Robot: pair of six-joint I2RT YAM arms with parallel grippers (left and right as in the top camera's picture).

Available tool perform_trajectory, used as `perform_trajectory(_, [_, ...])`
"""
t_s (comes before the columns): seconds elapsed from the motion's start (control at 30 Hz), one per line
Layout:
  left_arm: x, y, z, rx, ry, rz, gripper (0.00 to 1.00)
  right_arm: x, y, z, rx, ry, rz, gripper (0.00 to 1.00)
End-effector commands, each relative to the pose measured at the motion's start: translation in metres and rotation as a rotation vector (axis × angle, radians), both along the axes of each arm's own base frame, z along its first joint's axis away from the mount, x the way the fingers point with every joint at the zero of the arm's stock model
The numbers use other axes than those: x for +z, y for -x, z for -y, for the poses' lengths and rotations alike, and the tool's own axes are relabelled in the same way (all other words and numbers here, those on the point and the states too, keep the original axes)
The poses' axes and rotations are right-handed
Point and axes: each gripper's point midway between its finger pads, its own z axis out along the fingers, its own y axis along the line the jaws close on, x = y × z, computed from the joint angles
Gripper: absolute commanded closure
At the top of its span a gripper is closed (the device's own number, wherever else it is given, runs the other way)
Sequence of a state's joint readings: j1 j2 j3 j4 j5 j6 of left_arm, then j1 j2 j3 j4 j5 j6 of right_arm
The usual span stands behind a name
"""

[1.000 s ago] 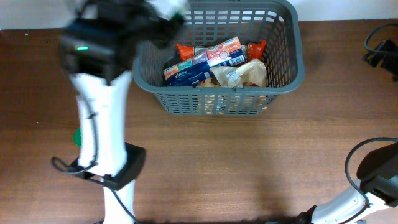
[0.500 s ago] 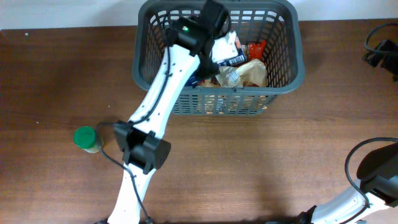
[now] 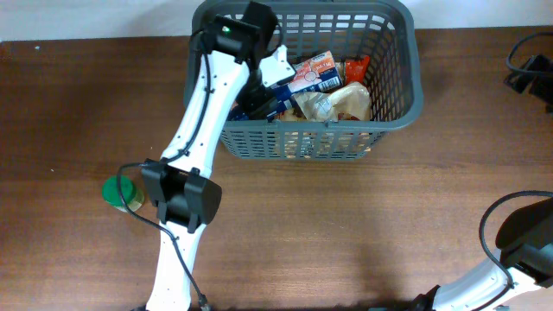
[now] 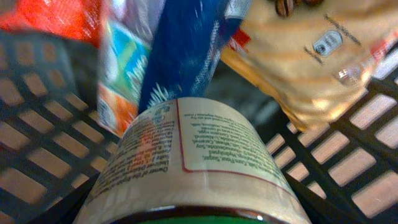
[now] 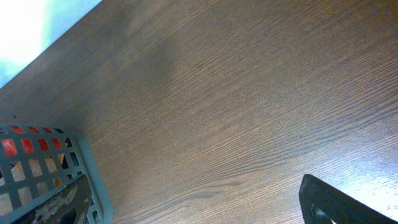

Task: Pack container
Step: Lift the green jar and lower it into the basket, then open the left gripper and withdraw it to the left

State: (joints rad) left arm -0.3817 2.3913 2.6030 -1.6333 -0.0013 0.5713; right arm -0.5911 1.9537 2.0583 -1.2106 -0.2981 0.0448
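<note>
The stiff, light-looking container [image 3: 346, 142], at the far edge of the table [image 3: 363, 225], is best taken by its thick rim; the left gripper [image 3: 257, 98] seems clamped on a jar [image 4: 193, 155], while the right gripper [image 5: 336, 202] shows too little to tell

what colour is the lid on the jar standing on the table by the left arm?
Green. The jar lid shows best in the overhead view.
</note>
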Motion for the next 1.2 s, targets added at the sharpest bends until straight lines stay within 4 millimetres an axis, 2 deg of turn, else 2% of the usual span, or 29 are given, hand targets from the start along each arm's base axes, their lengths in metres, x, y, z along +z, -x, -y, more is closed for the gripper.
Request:
perform_trajectory(0.0, [0.026, 0.009, 0.013, 0.026, 0.089, 0.018, 0.43, 0.010, 0.002, -0.004, 0.009, 0.005, 0.024, 0.01])
perform_trajectory(0.03, [0.031, 0.010, 0.013, 0.043, 0.097, 0.027, 0.43, 0.010, 0.002, -0.004, 0.009, 0.005, 0.024, 0.01])
perform_trajectory(0.07, [0.038, 0.011, 0.013, 0.053, 0.105, 0.040, 0.38, 0.010, 0.002, -0.004, 0.009, 0.005, 0.024, 0.01])
perform_trajectory(0.13, [0.055, 0.011, 0.012, 0.051, 0.121, 0.078, 0.01, 0.010, 0.002, -0.004, 0.009, 0.005, 0.024, 0.01])
perform_trajectory(0.27, [0.098, 0.014, 0.011, 0.050, 0.169, 0.184, 0.01, 0.010, 0.002, -0.004, 0.009, 0.005, 0.024, 0.01])
perform_trajectory(0.37, [0.122, 0.017, -0.001, 0.107, 0.176, 0.247, 0.01, 0.010, 0.002, -0.004, 0.009, 0.005, 0.024, 0.01])
perform_trajectory(0.53, [0.159, 0.017, -0.069, 0.386, 0.095, 0.370, 0.01, 0.010, 0.002, -0.004, 0.009, 0.005, 0.024, 0.01])
perform_trajectory(0.57, [0.172, 0.017, -0.100, 0.496, 0.069, 0.418, 0.01, 0.010, 0.002, -0.004, 0.009, 0.005, 0.024, 0.01])
perform_trajectory(0.6, [0.178, 0.017, -0.118, 0.551, 0.057, 0.440, 0.01, 0.010, 0.002, -0.004, 0.009, 0.005, 0.024, 0.01])
perform_trajectory(0.63, [0.186, 0.018, -0.146, 0.633, 0.049, 0.465, 0.01, 0.010, 0.002, -0.004, 0.009, 0.005, 0.024, 0.01])
perform_trajectory(0.7, [0.192, 0.021, -0.183, 0.734, 0.043, 0.483, 0.01, 0.010, 0.002, -0.004, 0.009, 0.005, 0.024, 0.01])
perform_trajectory(0.73, [0.193, 0.022, -0.206, 0.799, 0.042, 0.485, 0.01, 0.010, 0.002, -0.004, 0.009, 0.005, 0.024, 0.01])
perform_trajectory(0.83, [0.186, 0.027, -0.252, 0.914, 0.077, 0.452, 0.01, 0.010, 0.002, -0.004, 0.009, 0.005, 0.024, 0.01])
perform_trajectory(0.93, [0.163, 0.037, -0.291, 1.054, 0.141, 0.352, 0.01, 0.010, 0.002, -0.004, 0.010, 0.004, 0.025, 0.01])
perform_trajectory(1.0, [0.138, 0.044, -0.305, 1.131, 0.189, 0.249, 0.01, 0.010, 0.002, -0.004, 0.009, 0.005, 0.024, 0.01])
perform_trajectory(1.17, [0.049, 0.070, -0.317, 1.231, 0.217, -0.066, 0.01, 0.010, 0.002, -0.004, 0.009, 0.005, 0.024, 0.01])
